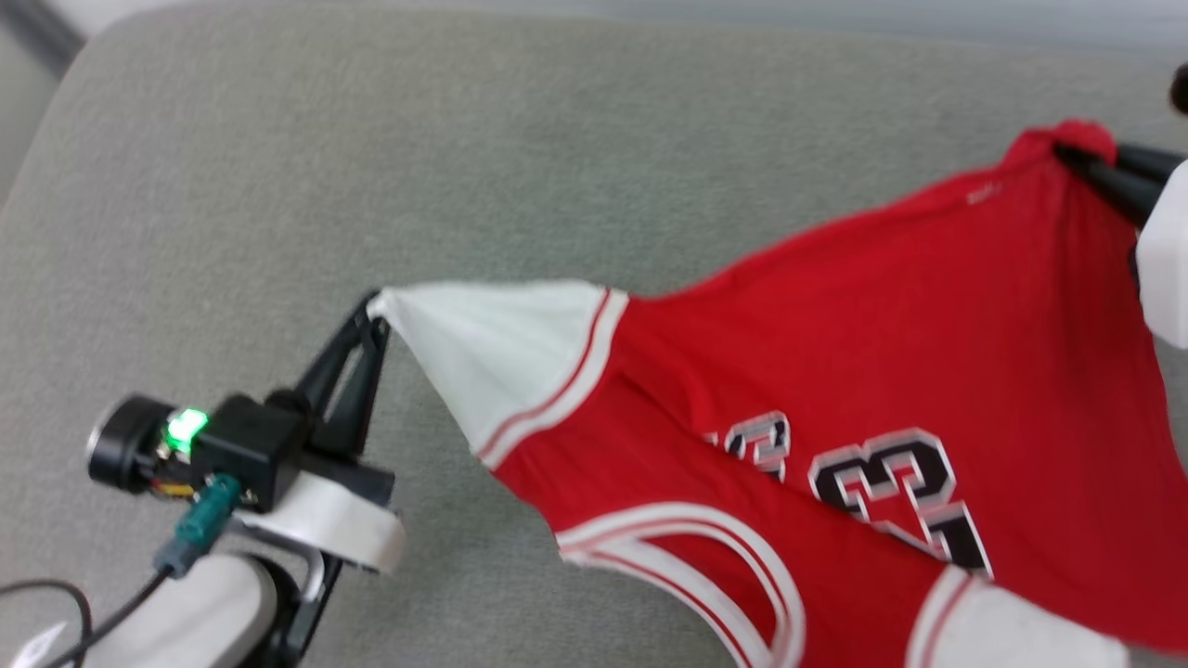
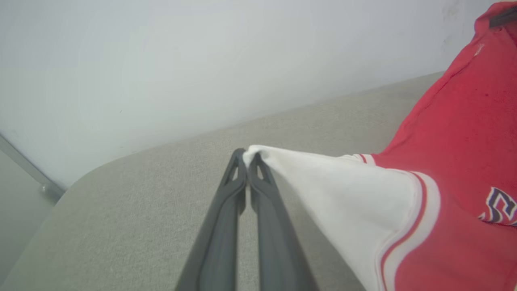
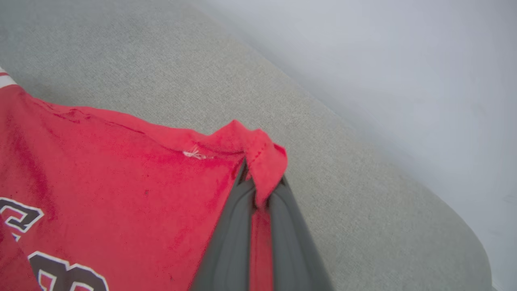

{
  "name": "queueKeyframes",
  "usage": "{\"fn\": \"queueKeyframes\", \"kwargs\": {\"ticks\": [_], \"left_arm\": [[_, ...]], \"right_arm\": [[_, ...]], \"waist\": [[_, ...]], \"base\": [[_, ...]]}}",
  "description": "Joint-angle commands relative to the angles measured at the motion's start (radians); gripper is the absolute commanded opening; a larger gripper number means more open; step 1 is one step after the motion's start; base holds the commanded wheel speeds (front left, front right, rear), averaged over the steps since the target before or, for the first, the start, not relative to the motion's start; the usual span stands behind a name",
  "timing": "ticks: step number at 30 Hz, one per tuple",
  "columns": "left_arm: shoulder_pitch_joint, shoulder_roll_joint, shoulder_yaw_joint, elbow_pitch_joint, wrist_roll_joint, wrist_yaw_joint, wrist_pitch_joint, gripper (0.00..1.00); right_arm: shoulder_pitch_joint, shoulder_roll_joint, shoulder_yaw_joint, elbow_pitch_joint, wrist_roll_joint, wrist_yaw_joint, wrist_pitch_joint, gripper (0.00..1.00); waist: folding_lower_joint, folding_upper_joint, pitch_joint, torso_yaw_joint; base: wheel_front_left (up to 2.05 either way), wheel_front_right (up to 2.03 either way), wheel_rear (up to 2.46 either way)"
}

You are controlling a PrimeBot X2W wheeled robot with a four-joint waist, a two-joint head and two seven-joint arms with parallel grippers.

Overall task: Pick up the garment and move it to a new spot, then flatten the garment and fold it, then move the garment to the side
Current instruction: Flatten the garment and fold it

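The garment (image 1: pixel 910 343) is a red T-shirt with white sleeves and black-and-white numbers, stretched across the grey cushion between both arms. My left gripper (image 1: pixel 376 311) is shut on the tip of a white sleeve (image 2: pixel 335 190); in the left wrist view its fingertips (image 2: pixel 247 159) pinch that white cloth. At the far right, my right gripper (image 1: pixel 1072 158) is shut on a bunched red hem corner. In the right wrist view the red hem (image 3: pixel 258 149) folds over the closed fingers (image 3: pixel 234 230). The collar (image 1: pixel 687 547) lies near the bottom edge.
The grey fabric cushion (image 1: pixel 371 139) spreads under everything, with bare room to the left and far side. A pale wall (image 2: pixel 202 60) rises behind its rounded back edge. A cable (image 1: pixel 56 603) trails by my left wrist.
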Motion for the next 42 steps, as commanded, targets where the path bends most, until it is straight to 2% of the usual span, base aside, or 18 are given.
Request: {"fn": "queueKeyframes", "kwargs": {"ticks": [1,7,12,22,26,33,39,42], "left_arm": [[-0.034,0.005,0.008,-0.007,0.009,-0.005,0.010,0.00],[-0.188,0.008,0.010,-0.009,0.058,-0.053,0.069,0.00],[-0.358,-0.006,0.032,0.027,0.088,-0.107,0.116,0.00],[-0.741,-0.072,0.075,0.158,0.142,-0.216,0.175,0.00],[-0.922,-0.118,0.084,0.241,0.163,-0.271,0.192,0.00],[-1.233,-0.203,0.110,0.410,0.198,-0.345,0.184,0.00],[-1.446,-0.267,0.126,0.558,0.215,-0.390,0.153,0.00],[-1.491,-0.282,0.127,0.603,0.220,-0.400,0.136,0.00]], "right_arm": [[0.001,0.008,-0.021,-0.011,-0.009,-0.001,-0.031,0.00],[0.010,0.057,-0.103,-0.027,-0.063,-0.001,-0.097,0.00],[-0.043,0.114,-0.190,-0.031,-0.129,-0.001,-0.102,0.00],[-0.296,0.247,-0.315,0.026,-0.292,-0.001,-0.120,0.00],[-0.445,0.282,-0.319,0.081,-0.349,-0.001,-0.126,0.00],[-0.721,0.305,-0.286,0.206,-0.428,-0.001,-0.152,0.00],[-0.927,0.339,-0.268,0.349,-0.479,-0.001,-0.216,0.00],[-0.974,0.350,-0.257,0.401,-0.488,-0.001,-0.234,0.00]], "waist": [[0.0000,-0.0001,-0.042,-0.042],[0.0000,-0.0001,-0.058,-0.088],[0.0000,-0.0001,-0.030,-0.112],[0.0000,-0.0001,0.099,-0.140],[0.0000,-0.0001,0.156,-0.142],[0.0000,-0.0001,0.229,-0.140],[0.0000,-0.0001,0.272,-0.127],[0.0000,-0.0001,0.282,-0.125]], "base": [[0.00,0.00,0.00],[0.00,0.00,0.00],[0.00,0.00,0.00],[0.00,0.00,0.00],[0.00,0.00,0.00],[0.00,0.00,0.00],[0.00,0.00,0.00],[0.00,0.00,0.00]]}}
